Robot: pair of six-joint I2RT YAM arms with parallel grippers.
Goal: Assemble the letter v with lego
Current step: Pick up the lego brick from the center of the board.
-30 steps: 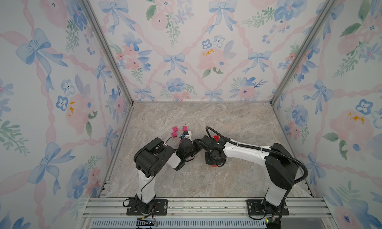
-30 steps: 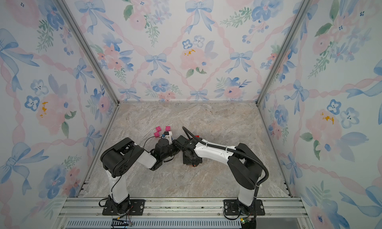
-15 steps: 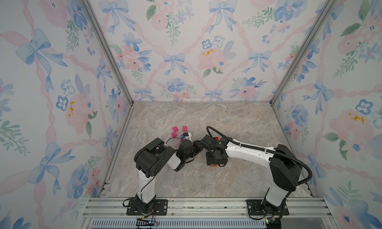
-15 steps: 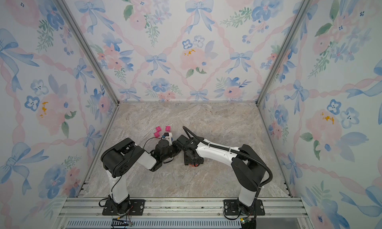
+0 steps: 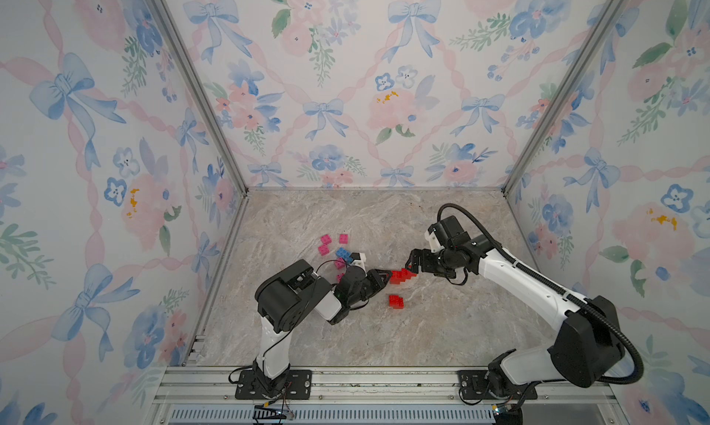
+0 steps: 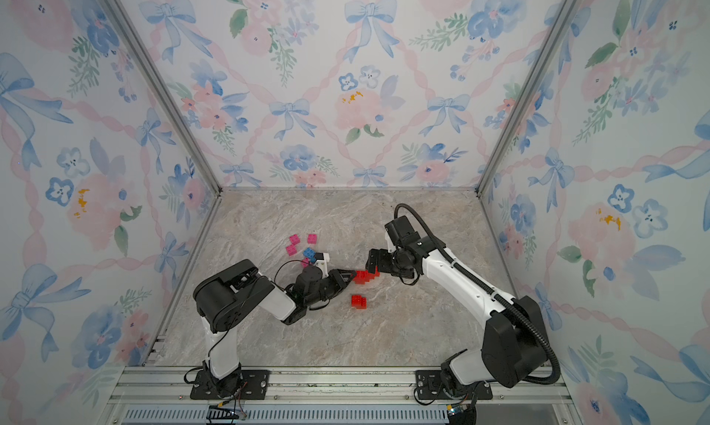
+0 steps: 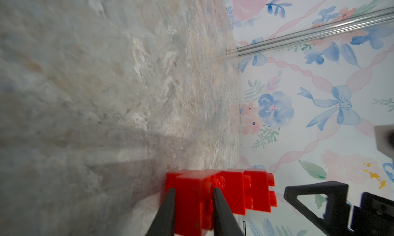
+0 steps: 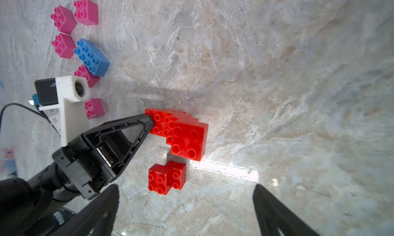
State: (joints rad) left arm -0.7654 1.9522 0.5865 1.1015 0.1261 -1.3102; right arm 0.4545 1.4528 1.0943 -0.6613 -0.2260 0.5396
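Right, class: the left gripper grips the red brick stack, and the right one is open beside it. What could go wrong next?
1. The left gripper pinches only one end brick of the red stack; the stepped overhang could twist or pop apart under pressure.
2. The open right gripper sits close, so moving off might knock the stack or the loose red pair.

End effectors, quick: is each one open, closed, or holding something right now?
Left end effector: closed, holding the red lego stack.
Right end effector: open, holding nothing.
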